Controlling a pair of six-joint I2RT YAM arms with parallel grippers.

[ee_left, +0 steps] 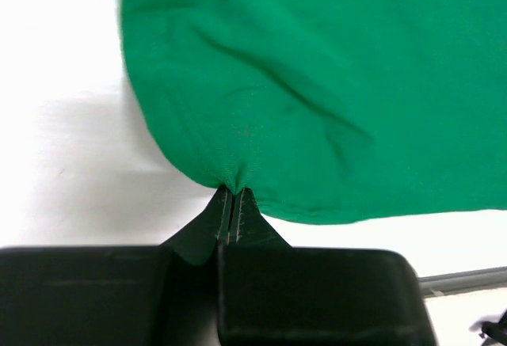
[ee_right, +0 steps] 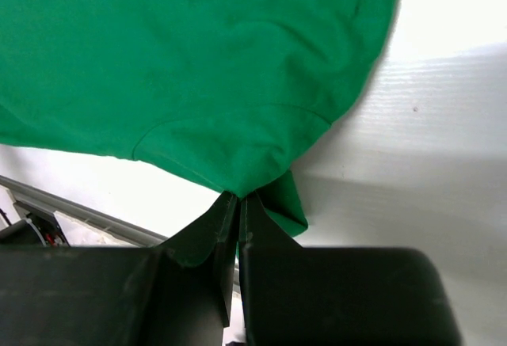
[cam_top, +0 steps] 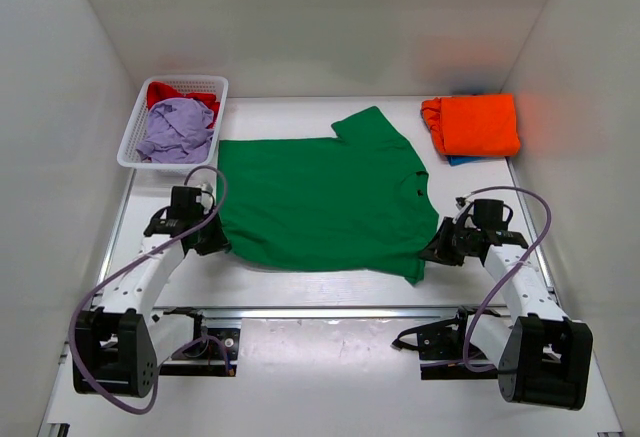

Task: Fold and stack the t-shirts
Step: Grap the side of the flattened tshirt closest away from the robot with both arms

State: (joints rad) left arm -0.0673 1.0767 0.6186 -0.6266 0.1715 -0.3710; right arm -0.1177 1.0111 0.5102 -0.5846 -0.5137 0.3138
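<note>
A bright green t-shirt [cam_top: 315, 197] lies spread flat across the middle of the table, collar toward the right. My left gripper [cam_top: 214, 240] is shut on its near left corner; in the left wrist view the cloth [ee_left: 317, 85] bunches into the closed tips [ee_left: 230, 194]. My right gripper [cam_top: 432, 254] is shut on the near right sleeve edge; there too the green fabric [ee_right: 198, 69] puckers into the jaws [ee_right: 238, 199]. A folded orange t-shirt [cam_top: 477, 123] rests on a blue one [cam_top: 462, 160] at the back right. Lavender [cam_top: 177, 129] and red [cam_top: 168, 91] t-shirts lie crumpled in the basket.
A white mesh basket [cam_top: 133, 132] stands at the back left. White walls enclose the table on three sides. A metal rail [cam_top: 310, 309] runs along the near edge between the arm bases, with cables looping beside each arm.
</note>
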